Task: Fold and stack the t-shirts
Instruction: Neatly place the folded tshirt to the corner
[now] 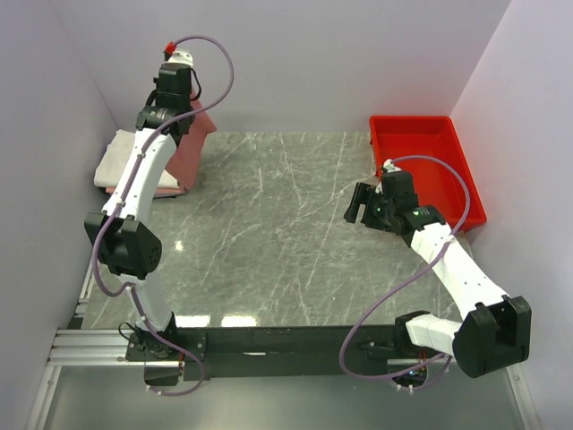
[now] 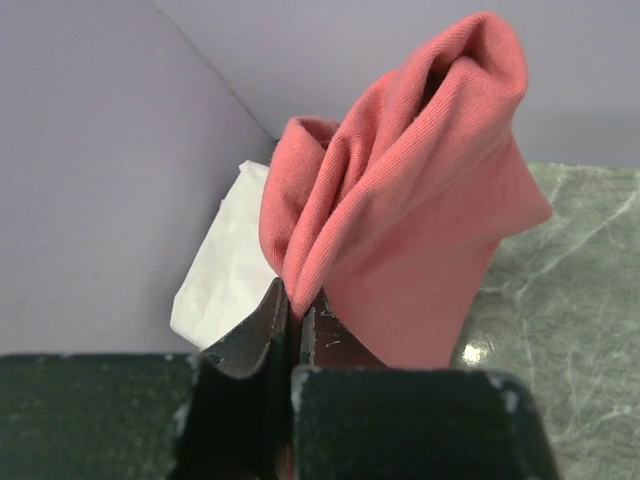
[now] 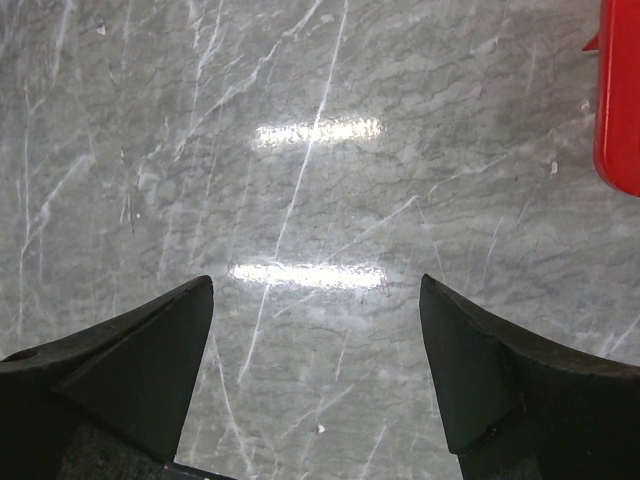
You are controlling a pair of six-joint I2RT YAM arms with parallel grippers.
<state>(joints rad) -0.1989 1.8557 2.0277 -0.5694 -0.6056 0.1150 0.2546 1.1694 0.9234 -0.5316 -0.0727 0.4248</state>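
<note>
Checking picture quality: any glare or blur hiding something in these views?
Top external: glare patches on the marble table near the arm bases, otherwise sharp. Right wrist: two bright reflections on the marble ahead of the open right gripper, hiding nothing. Left wrist: salmon-red t-shirt crisp, left gripper dark and slightly soft.

Right gripper (image 3: 315, 292): jaws stand wide apart, the table shows between them.
Table (image 3: 300, 90): grey marble, white veins, two bright reflections.
Red tray (image 3: 622, 100): only an edge, upper right.
</note>
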